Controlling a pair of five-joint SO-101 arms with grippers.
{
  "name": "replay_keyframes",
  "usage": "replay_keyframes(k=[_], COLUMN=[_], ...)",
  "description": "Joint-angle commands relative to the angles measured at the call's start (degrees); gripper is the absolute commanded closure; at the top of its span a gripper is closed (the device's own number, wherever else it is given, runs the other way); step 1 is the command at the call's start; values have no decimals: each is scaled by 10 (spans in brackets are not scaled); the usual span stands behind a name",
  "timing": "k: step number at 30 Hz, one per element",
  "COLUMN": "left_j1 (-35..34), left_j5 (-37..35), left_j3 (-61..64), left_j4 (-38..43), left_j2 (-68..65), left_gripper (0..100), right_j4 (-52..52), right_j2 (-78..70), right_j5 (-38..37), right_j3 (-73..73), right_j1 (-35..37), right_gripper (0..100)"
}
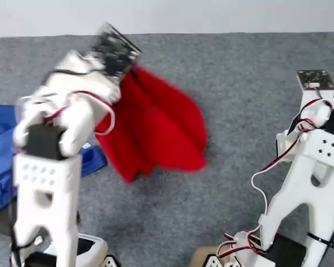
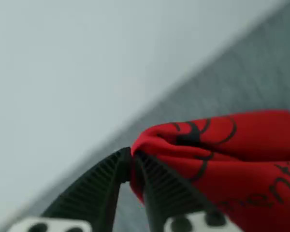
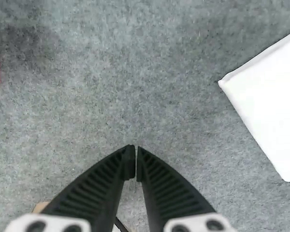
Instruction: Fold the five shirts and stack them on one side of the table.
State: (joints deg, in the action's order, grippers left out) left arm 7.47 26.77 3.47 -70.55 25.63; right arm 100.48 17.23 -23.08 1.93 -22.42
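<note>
Over the left half of the table (image 1: 239, 72), the left arm (image 1: 61, 139) stood raised above its base. Its upper links were bent forward and its wrist was lifted toward the far edge. The left gripper (image 2: 133, 162) was clamped on a bunched fold of the red shirt (image 1: 161, 130), its two ribbed black fingers (image 2: 99, 186) pressed close with the cloth pinched between their tips. In the left wrist view, dark printed lines ran over the gathered red fabric just beside the fingers.

From that grip the red shirt hung down and spread out toward the middle of the table, wider at its lower end. Whether its lower hem touched the grey surface could not be told. A blue shirt (image 1: 0, 150) lay crumpled at the left edge of the table, partly hidden behind the left arm, with a small part showing just past the arm's near side.

Near the right edge, the right arm (image 1: 312, 150) stood upright and well apart from both shirts. Its wrist pointed straight down at the table. The right gripper (image 3: 135, 162) had its fingers drawn together at the tips with nothing between them, above bare grey covering. A flat white sheet-like thing (image 3: 270, 111) lay on the table near that gripper.
</note>
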Motion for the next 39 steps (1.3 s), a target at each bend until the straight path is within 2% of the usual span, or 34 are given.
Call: replay_keyframes(k=[1,6,8,12,17,23,26,29,39], left_j1=[-26,-128,-172,-251,-286,-288,-241,-151,124], left_j5=[-4,13,43,54,64,64,64,61,10], left_j3=[110,208,220,211,145,-29,-108,-132,43], left_j4=[-13,7,6,4,-43,-138,-226,-303,-294], left_j2=[-24,-80,-105,-143,-152,-152,-152,-152,-113], left_gripper=[994,985,964,891,832,811,811,815,813], right_j4=[24,24,24,24,24,24,24,23,23], right_j2=[24,23,22,19,19,23,24,24,24], right_j5=[-7,-7,-7,-7,-8,-8,-8,-8,-8], right_j3=[-3,-3,-3,-3,-3,23,46,54,54], right_j1=[3,6,6,6,6,6,6,6,6], right_gripper=[989,989,989,989,989,989,989,989,989])
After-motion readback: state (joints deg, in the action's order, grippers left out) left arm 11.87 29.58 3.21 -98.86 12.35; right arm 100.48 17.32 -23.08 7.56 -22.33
